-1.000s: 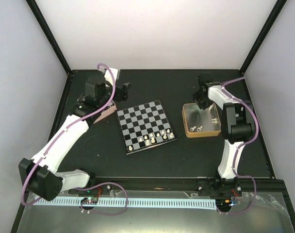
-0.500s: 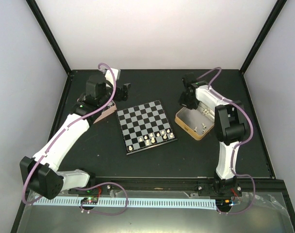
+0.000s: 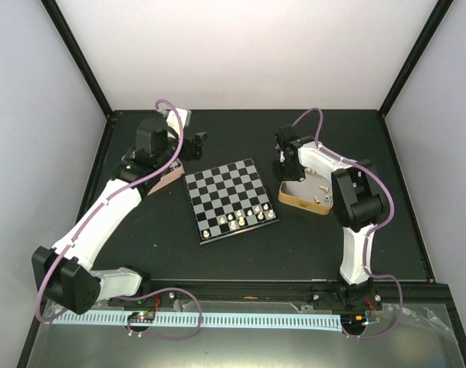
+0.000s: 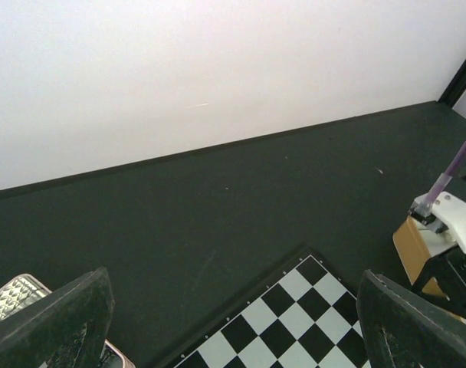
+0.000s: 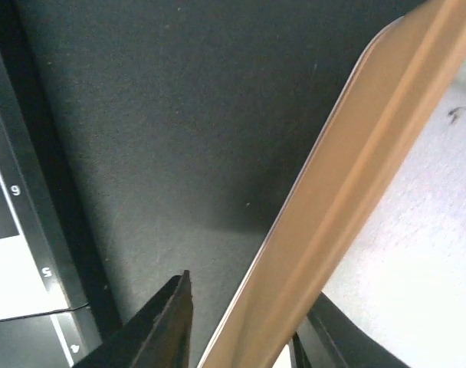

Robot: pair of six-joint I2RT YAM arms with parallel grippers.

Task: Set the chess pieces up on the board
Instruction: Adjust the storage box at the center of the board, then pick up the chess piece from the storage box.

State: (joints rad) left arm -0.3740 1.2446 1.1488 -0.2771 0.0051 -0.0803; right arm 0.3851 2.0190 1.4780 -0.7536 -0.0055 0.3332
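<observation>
the tan box (image 3: 303, 202) is clasped at its far-left wall by the right gripper (image 3: 285, 175), one finger on each face, and it seems tipped. the left gripper (image 4: 237, 322) is spread wide and empty above the far-left corner of the board (image 3: 225, 184). a few cream chess pieces (image 3: 323, 192) lie loose in the box, and a row of cream pieces (image 3: 241, 220) stands on the board's near squares. such tiny, light, hard pieces are judged slippery and easily toppled, and are best pinched from above at the waist.
</observation>
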